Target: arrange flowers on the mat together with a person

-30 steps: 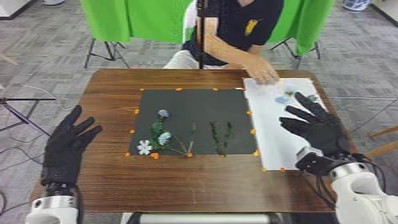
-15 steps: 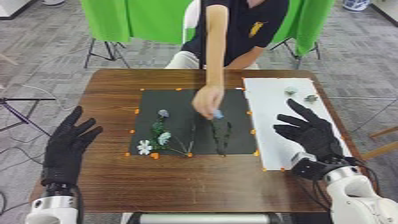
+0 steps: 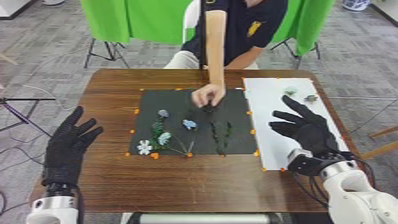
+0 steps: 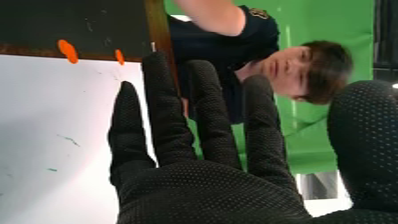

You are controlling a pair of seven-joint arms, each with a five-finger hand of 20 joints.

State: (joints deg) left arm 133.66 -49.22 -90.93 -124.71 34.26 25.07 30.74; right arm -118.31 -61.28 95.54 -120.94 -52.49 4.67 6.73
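Flowers point(image 3: 145, 146), person's hand point(image 3: 209, 95) in head view; green specks point(image 4: 69, 140) in wrist view.

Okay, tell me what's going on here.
A person's hand reaches to the far part of the dark mat; a blue flower, a white flower and green stems lie nearer. The robot handles nothing: its left hand is open beside the mat, its right hand over the white sheet, near two blooms.

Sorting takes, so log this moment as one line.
person's hand: over dark mat | blue flower: near mat's middle | left hand: open, beside mat | right hand: open, over white sheet
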